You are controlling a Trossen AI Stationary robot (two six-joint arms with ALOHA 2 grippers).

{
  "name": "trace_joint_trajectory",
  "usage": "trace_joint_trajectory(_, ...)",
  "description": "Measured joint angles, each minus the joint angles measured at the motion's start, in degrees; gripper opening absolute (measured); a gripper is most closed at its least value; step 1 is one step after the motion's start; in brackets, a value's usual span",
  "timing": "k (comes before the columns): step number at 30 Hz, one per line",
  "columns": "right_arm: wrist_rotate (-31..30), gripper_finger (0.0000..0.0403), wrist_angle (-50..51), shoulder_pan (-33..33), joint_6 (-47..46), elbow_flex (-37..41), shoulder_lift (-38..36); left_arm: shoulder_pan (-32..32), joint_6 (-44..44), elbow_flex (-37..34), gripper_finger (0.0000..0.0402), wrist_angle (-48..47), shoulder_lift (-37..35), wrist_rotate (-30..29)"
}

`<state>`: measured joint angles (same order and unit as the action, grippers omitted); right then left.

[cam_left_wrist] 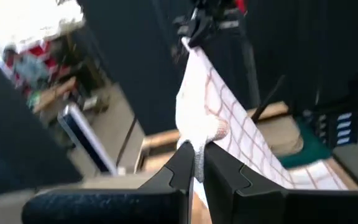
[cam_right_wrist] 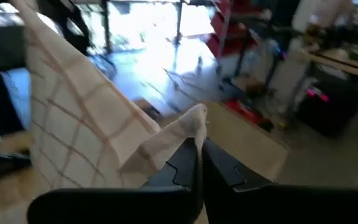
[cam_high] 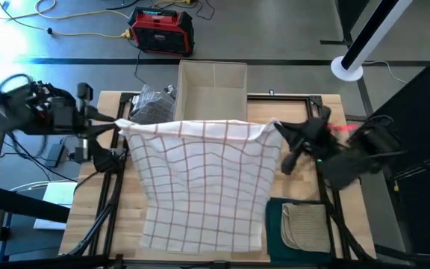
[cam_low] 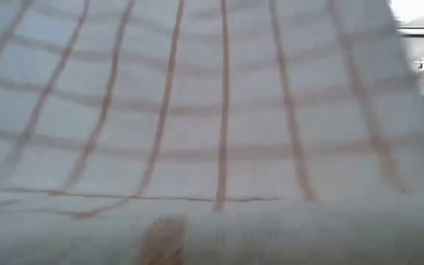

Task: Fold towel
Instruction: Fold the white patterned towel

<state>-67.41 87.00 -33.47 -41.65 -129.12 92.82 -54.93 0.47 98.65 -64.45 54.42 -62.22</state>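
A white towel (cam_high: 204, 179) with a thin red check hangs spread between my two grippers, its top edge raised over the far half of the table and its lower part draped down onto the near table top. My left gripper (cam_high: 119, 127) is shut on the towel's far left corner. My right gripper (cam_high: 278, 128) is shut on the far right corner. In the low view the towel (cam_low: 212, 125) fills almost the whole picture and hides both grippers. My left gripper pinches the towel's far left corner (cam_left_wrist: 197, 134) between its two fingers, coming level from the table's left. The cloth bunches at the fingertips and runs taut toward the other gripper. My right gripper pinches the far right corner (cam_right_wrist: 188, 127) between its two fingers, coming from the table's right. A small tuft of cloth sticks out past the fingertips, and the towel hangs below.
An open cardboard box (cam_high: 213, 90) stands at the far edge behind the towel, with a crumpled clear bag (cam_high: 151, 104) to its left. Folded cloths, green and tan (cam_high: 304, 224), lie at the near right corner. Black frame rails (cam_high: 107, 194) run along both table sides.
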Motion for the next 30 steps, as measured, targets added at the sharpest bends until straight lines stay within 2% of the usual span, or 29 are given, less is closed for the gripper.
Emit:
trace_joint_trajectory(2,2.3,0.0000,3.1,2.4,-4.4,2.7,0.1,0.8,-5.0,-3.6,0.0012,-3.0,-2.1,-1.8)
trace_joint_trajectory(6,7.7,0.0000,0.3,7.6,0.0,10.3,-0.8,1.6,-12.5,-11.0,0.0012,-5.9,-8.0,-6.0)
trace_joint_trajectory(11,17.5,0.0000,-1.0,13.1,-0.8,19.9,-0.7,1.7,-20.6,-20.8,0.0012,-6.2,-15.5,-5.9)
trace_joint_trajectory(14,20.3,0.0000,-2.6,14.7,-0.9,23.4,-0.7,1.7,-24.8,-26.0,0.0012,-6.1,-19.6,-5.6)
trace_joint_trajectory(19,20.7,0.0000,-2.4,17.3,-1.8,26.0,-1.1,1.7,-27.8,-33.4,0.0012,-6.1,-25.0,-5.6)
trace_joint_trajectory(24,19.7,0.0000,-2.6,20.0,0.4,26.6,-1.1,1.7,-28.9,-37.7,0.0012,-6.1,-29.8,-5.3)
trace_joint_trajectory(27,19.9,0.0000,-4.1,20.8,2.3,26.6,-1.1,1.7,-30.5,-39.8,0.0012,-6.2,-32.4,-2.8)
trace_joint_trajectory(30,25.7,0.0000,-7.2,20.9,4.5,26.6,-1.4,1.7,-34.7,-41.5,0.0012,-4.4,-34.3,2.9)
